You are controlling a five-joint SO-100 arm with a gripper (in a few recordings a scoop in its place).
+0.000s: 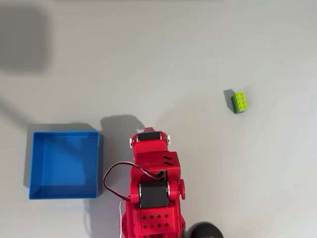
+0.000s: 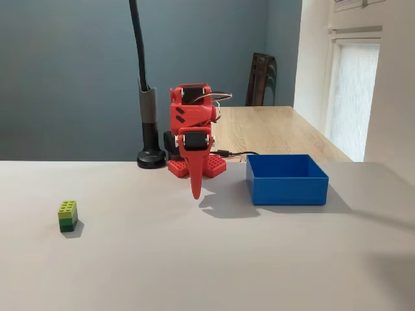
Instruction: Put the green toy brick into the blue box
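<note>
In the overhead view, the green toy brick (image 1: 240, 102) is seen on the grey table (image 1: 198, 59), well apart from the red arm (image 1: 152, 183), with the blue box (image 1: 64, 164) just left of the arm. In the fixed view, the gripper (image 2: 195, 193) is seen pointing down between brick (image 2: 67, 216) and box (image 2: 286, 179), fingers pressed together, holding nothing.

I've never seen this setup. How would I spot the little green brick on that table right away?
Start at the red robot arm standing on the pale grey table. In the fixed view the blue box sits to its right; look the other way, far to the left, where the green toy brick stands alone. It is small and studded, lime on top and darker green below.
</note>
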